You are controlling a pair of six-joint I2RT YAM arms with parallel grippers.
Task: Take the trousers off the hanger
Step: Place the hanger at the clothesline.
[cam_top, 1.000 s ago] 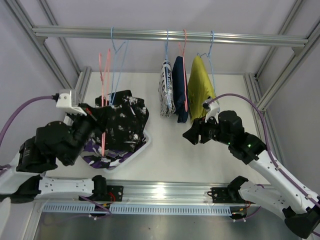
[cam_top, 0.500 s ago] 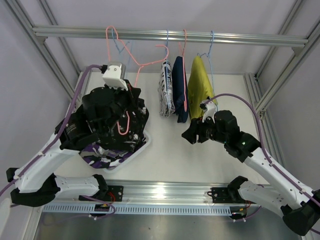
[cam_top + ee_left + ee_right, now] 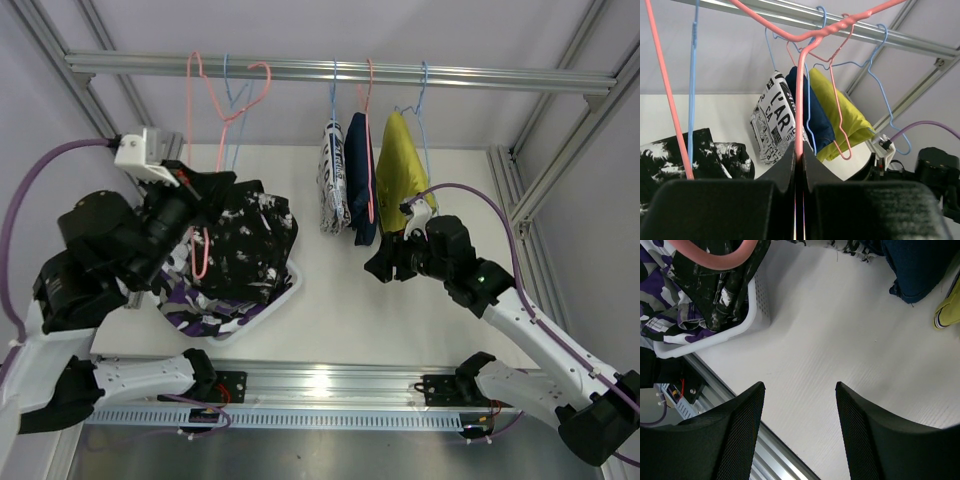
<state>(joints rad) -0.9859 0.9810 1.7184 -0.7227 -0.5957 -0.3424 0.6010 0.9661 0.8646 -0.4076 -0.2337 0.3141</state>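
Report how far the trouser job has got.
Done: the black speckled pair and purple patterned pair lie in the white basket. In hand: the left hand is shut on a bare pink hanger. Left: the white printed pair, navy pair and yellow pair hang from the rail; the right hand is open and empty.

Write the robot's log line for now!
left gripper: shut on pink hanger | right gripper: open, empty | basket: black trousers, purple trousers

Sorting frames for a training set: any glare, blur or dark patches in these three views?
Top view: glare on the near aluminium rail, light otherwise even. Left wrist view: left gripper, shut on the pink hanger, is a dark soft mass; white printed trousers read sharp. Right wrist view: table evenly lit, open right gripper shadowed.
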